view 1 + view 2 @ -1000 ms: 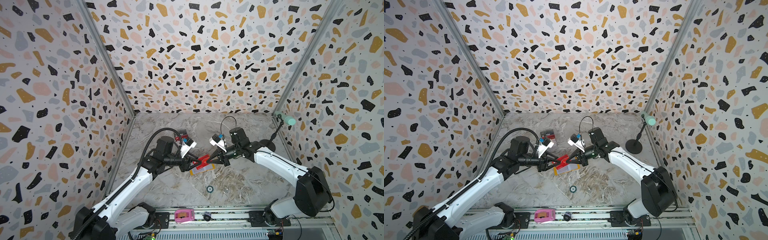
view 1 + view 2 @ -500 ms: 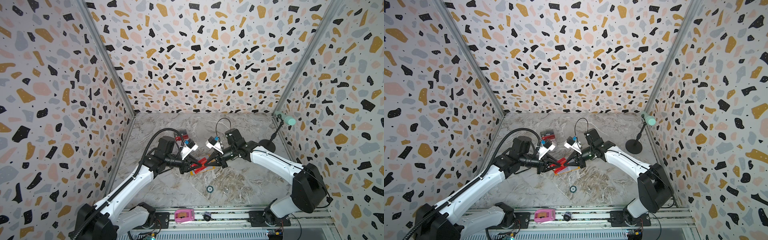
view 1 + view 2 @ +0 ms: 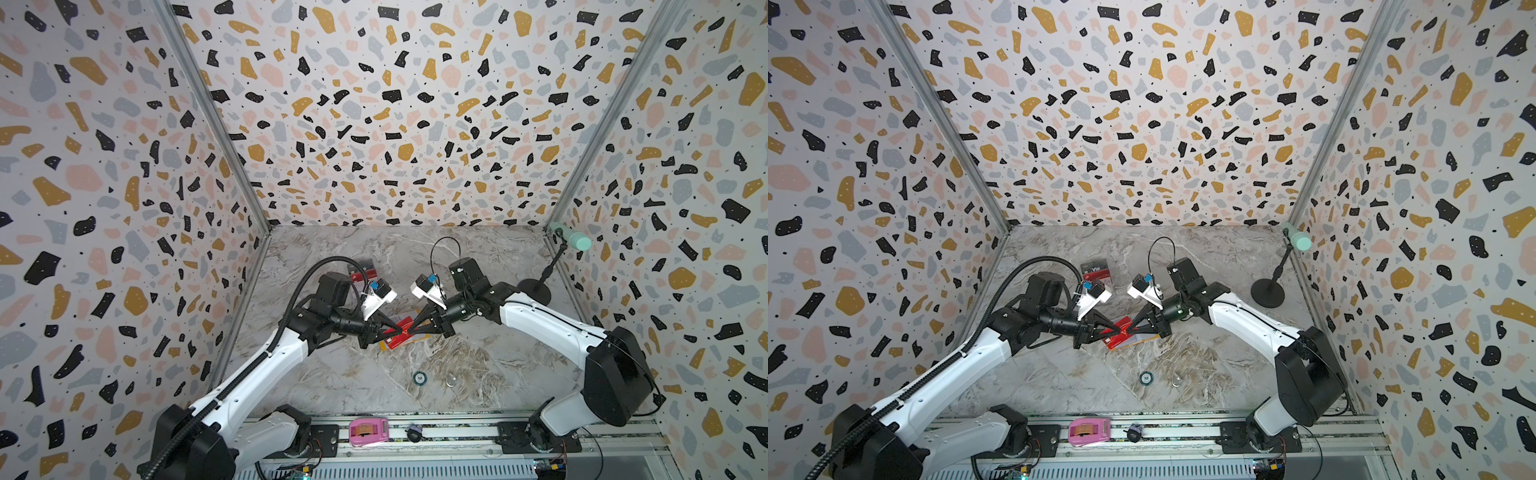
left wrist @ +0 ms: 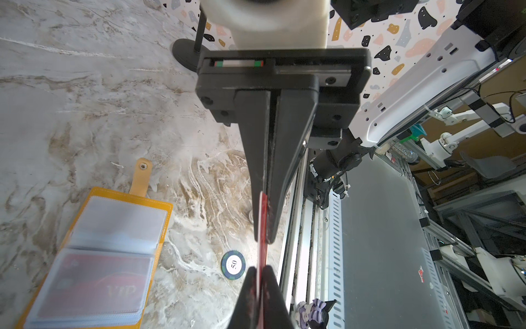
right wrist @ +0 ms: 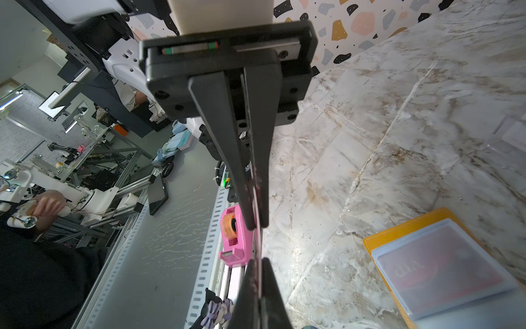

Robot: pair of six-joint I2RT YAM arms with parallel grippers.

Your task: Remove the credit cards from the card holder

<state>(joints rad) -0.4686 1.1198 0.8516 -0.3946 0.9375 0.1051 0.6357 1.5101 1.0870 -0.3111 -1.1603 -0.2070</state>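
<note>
My left gripper (image 3: 394, 331) and my right gripper (image 3: 410, 331) meet tip to tip over the middle of the grey marbled worktop (image 3: 332, 374). Both are pinched narrow on the same thin red plastic card (image 3: 404, 323), the left gripper on its left end and the right gripper on its right end. In both wrist views the red plastic card shows edge-on between my closed fingers, held up off the surface. Beneath it in both top views lies the mustard-yellow book-like card holder (image 4: 119, 219), flat and open on the worktop, its snap tab (image 4: 141, 175) folded out and its clear plastic sleeves facing up. One sleeve looks empty. Another holds a second red card with pale "VIP" lettering (image 4: 108, 287). A black card with white "Vip" lettering (image 3: 1096, 268) sits farther back, well apart from the card holder and just behind my left wrist. A round dark poker chip marked "50" (image 4: 233, 265) lies on the worktop on the near side of the card holder, a little to the right. A pink tape dispenser (image 5: 232, 236) rests on the metal rail at the near edge.
</note>
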